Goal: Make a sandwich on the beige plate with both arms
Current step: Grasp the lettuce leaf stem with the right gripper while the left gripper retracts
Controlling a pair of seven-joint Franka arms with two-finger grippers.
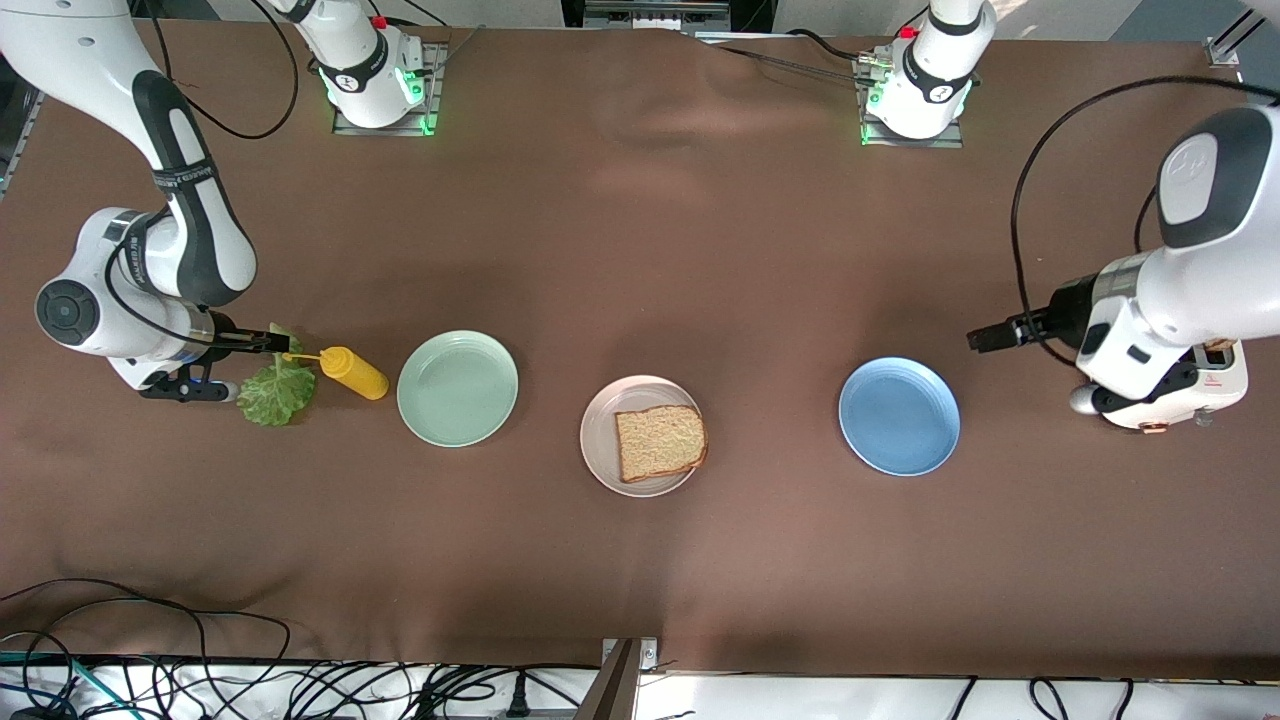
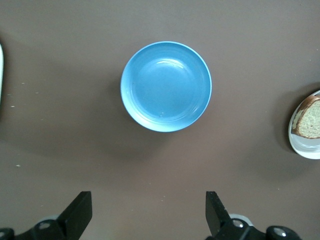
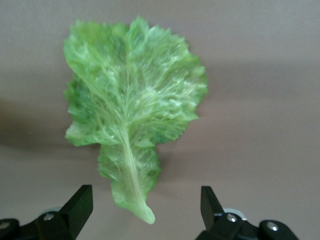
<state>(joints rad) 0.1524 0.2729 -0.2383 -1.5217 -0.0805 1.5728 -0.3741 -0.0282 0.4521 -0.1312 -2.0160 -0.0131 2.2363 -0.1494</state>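
Brown tabletop holds the beige plate [image 1: 600,455] with one bread slice [image 1: 660,441]. Right gripper [image 3: 143,210], spread wide and empty, hovers over the lettuce leaf [image 3: 131,119], partly hiding it beside a yellow bottle [image 1: 353,372]. Left gripper [image 2: 148,214], equally wide and empty, hangs near the blue plate [image 2: 166,86].

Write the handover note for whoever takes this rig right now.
Right hand: open, over the lettuce leaf at its end of the table, beside the mustard bottle; nothing gripped.
Left hand: open, empty, over bare table near the blue plate.
Done: one bread slice on the beige plate.
Left: lettuce onto the slice, then a second slice, partly in view in the toaster.
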